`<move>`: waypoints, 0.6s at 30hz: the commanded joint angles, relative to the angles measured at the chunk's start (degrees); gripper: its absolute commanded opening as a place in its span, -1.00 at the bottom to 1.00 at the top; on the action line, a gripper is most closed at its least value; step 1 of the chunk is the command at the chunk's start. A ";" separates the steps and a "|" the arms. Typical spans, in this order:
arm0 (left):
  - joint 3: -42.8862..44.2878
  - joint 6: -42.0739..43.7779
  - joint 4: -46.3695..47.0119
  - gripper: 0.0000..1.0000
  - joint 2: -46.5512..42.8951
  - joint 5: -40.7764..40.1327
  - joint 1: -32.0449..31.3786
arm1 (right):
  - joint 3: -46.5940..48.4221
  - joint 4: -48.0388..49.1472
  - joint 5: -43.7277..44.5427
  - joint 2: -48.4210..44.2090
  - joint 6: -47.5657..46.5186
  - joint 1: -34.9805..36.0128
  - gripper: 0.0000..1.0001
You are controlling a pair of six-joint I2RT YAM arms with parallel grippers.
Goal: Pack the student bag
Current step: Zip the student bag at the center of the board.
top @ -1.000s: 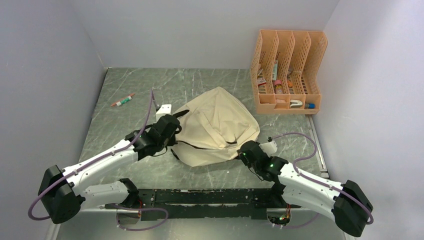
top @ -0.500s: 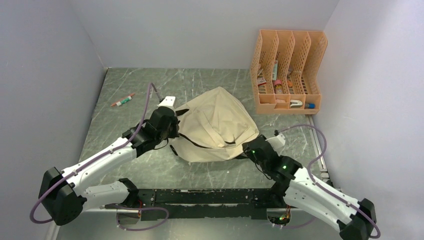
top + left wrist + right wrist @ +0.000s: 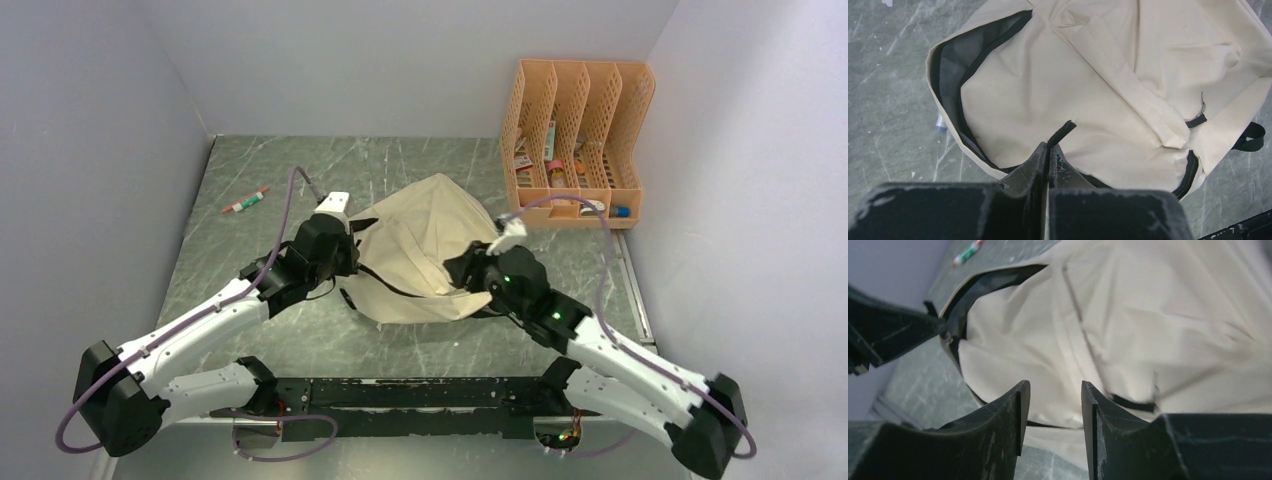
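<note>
Right arm has swung in since half a second ago: the right gripper [image 3: 462, 272] was off the near right corner of the student bag [image 3: 425, 235] and now hangs over its right half, purple cable looping higher toward the orange file organizer [image 3: 575, 150]. A full second back the bag lay flatter and spread further toward the arms; now its left side is drawn up. Left arm barely shifted. The bag sits mid-table, well apart from the organizer in the far right corner and from a marker [image 3: 246, 201] near the far left wall. Left gripper [image 3: 1048, 150]: fingers pressed together with no gap, pinching a black tab [image 3: 1062, 131] at the bag's left rim, its end sticking up past the tips. Right gripper, from its own wrist view: fingers parted by a moderate gap, nothing between them, cream cloth behind; whether the tips touch the fabric cannot be told. The zip opening [image 3: 948, 60] gapes along the left edge, showing dark grey lining; anything inside is in shadow. Near right part of the bag is covered by the right arm in the top view. A small white-and-blue object [image 3: 940, 122] peeks from under the left edge, unidentifiable. Organizer contents too small to read. Right wrist view is blurred toward its right side.
</note>
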 commanded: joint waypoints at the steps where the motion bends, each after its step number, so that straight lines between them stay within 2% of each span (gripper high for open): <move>1: -0.35 -0.96 1.27 -0.90 -1.38 -1.68 0.53 | 4.94 16.22 -17.33 11.64 -19.37 -0.07 -0.07; 7: -1.62 -2.63 2.14 -0.90 -1.73 0.31 0.56 | 9.60 31.37 -31.85 27.29 -25.68 0.05 0.05; 12: -2.16 -3.56 2.69 -0.90 -2.25 1.00 0.53 | 11.22 39.40 -34.80 35.70 -25.78 1.88 0.09; 18: -1.78 -2.89 2.82 -0.90 -1.29 0.99 0.53 | 13.82 39.93 -34.20 41.18 -28.10 5.50 0.13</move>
